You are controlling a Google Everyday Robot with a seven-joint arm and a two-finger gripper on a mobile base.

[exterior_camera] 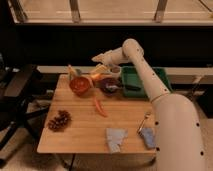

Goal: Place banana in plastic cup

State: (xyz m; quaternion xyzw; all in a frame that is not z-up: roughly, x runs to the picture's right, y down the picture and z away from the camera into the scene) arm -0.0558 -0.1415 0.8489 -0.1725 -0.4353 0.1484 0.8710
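Camera view: looks down over a wooden table (80,137), with 1 white robot arm (142,65) reaching in from the right. Those are the 2 biggest things here.
Green tray (134,77): back right of the table, partly under the arm.
Red-orange bowl (80,86): back left.
Dark bowl (110,86): just right of the red-orange bowl, next to the tray.
Grapes (59,121): dark bunch near the left edge, well apart from everything else.
Cloth (116,139): bluish, crumpled, at the front edge.
Gripper (99,64): up over the back of the table, above the gap between the 2 bowls. Fingers are spread, nothing in them as far as I can see.
Carrot (100,107): slim orange one, mid-table, in front of the bowls.
Plastic cup (116,71): pale, behind the dark bowl, beside the tray.
Banana (71,72): small and pale yellow, tucked against the back left of the red-orange bowl. It's well left of the gripper and not in the cup.
Round fruit (93,76): yellow-red, between the 2 bowls, below the gripper.
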